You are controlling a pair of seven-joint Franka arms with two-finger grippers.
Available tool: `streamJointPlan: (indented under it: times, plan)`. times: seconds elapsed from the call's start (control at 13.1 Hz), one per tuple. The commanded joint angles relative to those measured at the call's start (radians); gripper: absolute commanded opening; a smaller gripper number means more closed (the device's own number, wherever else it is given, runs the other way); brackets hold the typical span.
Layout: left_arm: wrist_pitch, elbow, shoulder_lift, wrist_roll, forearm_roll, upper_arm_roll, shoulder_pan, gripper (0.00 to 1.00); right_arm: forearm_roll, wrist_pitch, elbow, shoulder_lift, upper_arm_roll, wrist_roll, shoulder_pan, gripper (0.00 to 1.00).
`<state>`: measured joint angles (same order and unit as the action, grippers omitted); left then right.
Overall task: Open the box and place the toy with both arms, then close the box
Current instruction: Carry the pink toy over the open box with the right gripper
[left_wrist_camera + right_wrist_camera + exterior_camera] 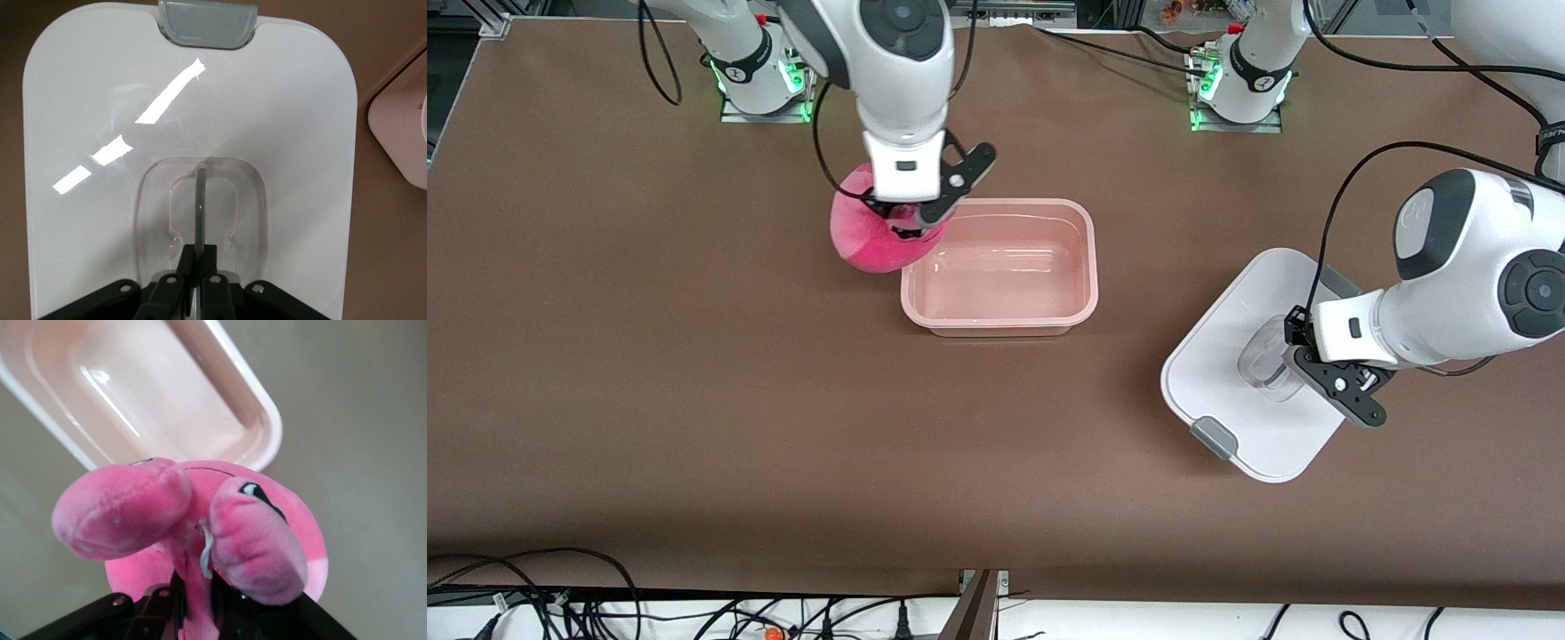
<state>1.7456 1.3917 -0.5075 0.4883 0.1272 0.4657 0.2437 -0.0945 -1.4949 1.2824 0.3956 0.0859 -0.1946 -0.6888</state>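
White lid (1249, 373) held up above the table, left gripper (1303, 363) pinched on its central handle (201, 200), open pink box (1000, 267) mid-table, right gripper (903, 218) clamping the pink toy (867, 236) over the box's corner.

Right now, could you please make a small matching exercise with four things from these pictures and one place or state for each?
Things:
1. toy
2. box base
3. lid
4. left gripper

Places or states:
A. held up above the table toward the left arm's end
B. open and with nothing inside
C. held by the right gripper, at the box's rim
D. shut on the lid's handle

Pairs: 1-C, 2-B, 3-A, 4-D
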Motion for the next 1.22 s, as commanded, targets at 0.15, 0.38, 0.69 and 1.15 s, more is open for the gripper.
streamJointPlan:
  times: [0.15, 0.38, 0.69, 1.15]
  plan:
    - [-0.012, -0.003, 0.007, 0.01, -0.024, -0.001, 0.012, 0.0, -0.063, 0.044, -0.194, 0.164, -0.015, -0.181, -0.084, 0.0]
    - [-0.012, -0.003, 0.007, 0.012, -0.024, -0.001, 0.016, 0.0, -0.154, 0.048, -0.224, 0.233, -0.017, -0.206, -0.162, 0.0]
    - [-0.012, -0.003, 0.007, 0.015, -0.021, -0.002, 0.02, 0.0, -0.229, 0.05, -0.225, 0.278, -0.018, -0.207, -0.207, 0.0]
    - [-0.014, -0.003, 0.006, 0.016, -0.028, -0.002, 0.028, 0.0, -0.312, 0.015, -0.225, 0.39, -0.021, -0.203, -0.253, 0.0]
